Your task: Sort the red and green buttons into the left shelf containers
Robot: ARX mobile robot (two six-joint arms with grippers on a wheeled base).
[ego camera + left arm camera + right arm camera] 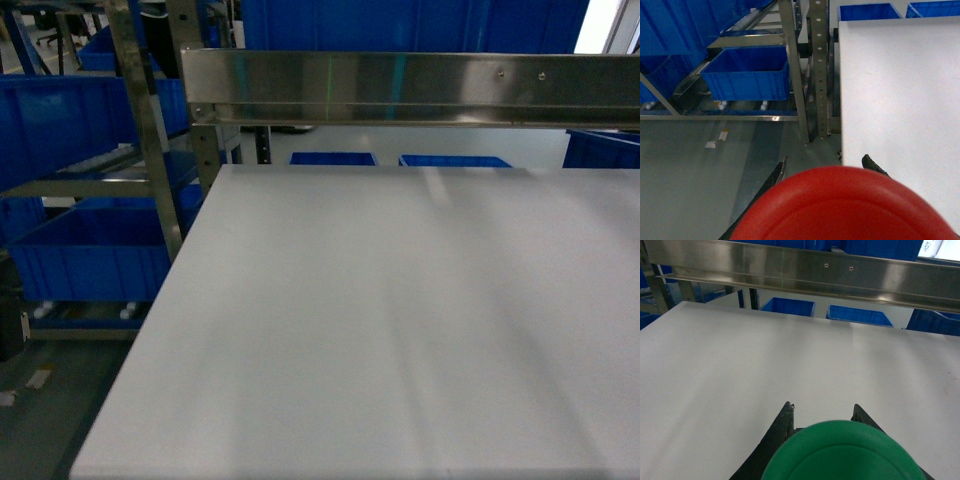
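Both buttons are off the white desk point(380, 330) and in the robot's grasp, but neither has yet reached a bin. In the left wrist view, the left pincer point(825, 167) is clamped on the red button point(845, 207), whose broad red cap fills the bottom of the picture, with the dark tips of the pincer showing on either side of it. The cap hangs over the gap between the desk's left edge and the grey floor point(695, 190). Beyond it stands the metal shelf rack point(800, 75), holding an open bright-blue bin point(747, 85) on a lower level and more blue bins above and to the left. In the right wrist view, the right pincer point(822, 412) is likewise closed around the green button point(842, 452), held above the bare desk and facing the steel rail point(805, 272) at its far side; two further blue bins point(790, 305) sit beyond that rail. The head view shows only the desk top, the rail and the shelf to the left, with neither arm nor button in sight. Judged from this, the picking half of the job looks done; what is left is carrying each button to the left shelf and dropping red and green into their containers, the red one being nearer to that goal.
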